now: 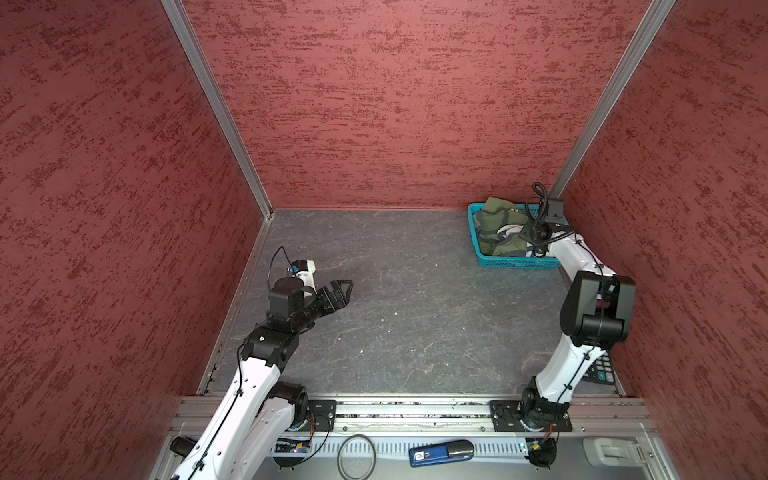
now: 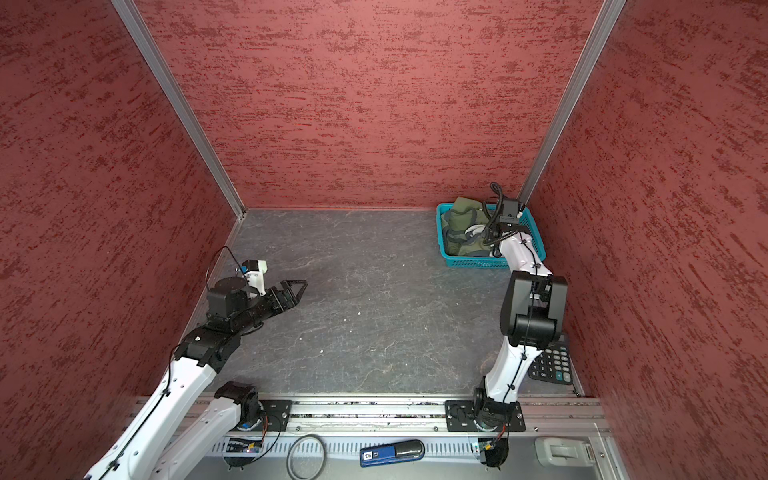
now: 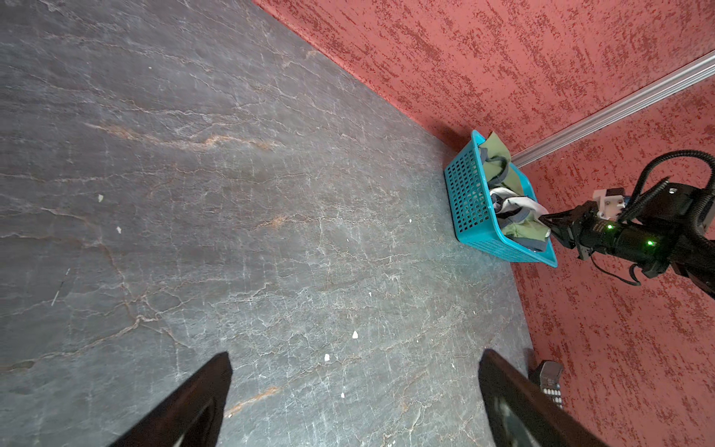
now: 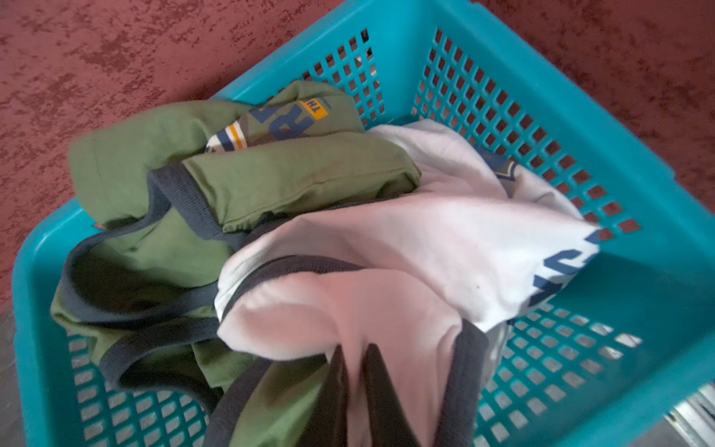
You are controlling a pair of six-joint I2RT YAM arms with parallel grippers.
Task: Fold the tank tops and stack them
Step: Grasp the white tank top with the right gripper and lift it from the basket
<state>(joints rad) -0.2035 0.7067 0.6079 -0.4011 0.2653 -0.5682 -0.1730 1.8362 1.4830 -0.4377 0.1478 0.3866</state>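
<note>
Since the right gripper (image 4: 354, 363) is pinched together on a fold of the white tank top (image 4: 425, 240), low in the right wrist frame, it should lift slowly. Otherwise the olive tank top (image 4: 271, 178), tangled beside it in the teal basket (image 4: 657, 271), may drag along. The left gripper (image 1: 347, 293), jaws apart, hovers centre left over the table (image 1: 415, 324).

Red mottled textured walls (image 1: 395, 104) enclose three sides, joined by silver metal corner strips (image 1: 218, 108), above a dark grey marbled tabletop (image 1: 415, 311) with pale veins, evenly lit
</note>
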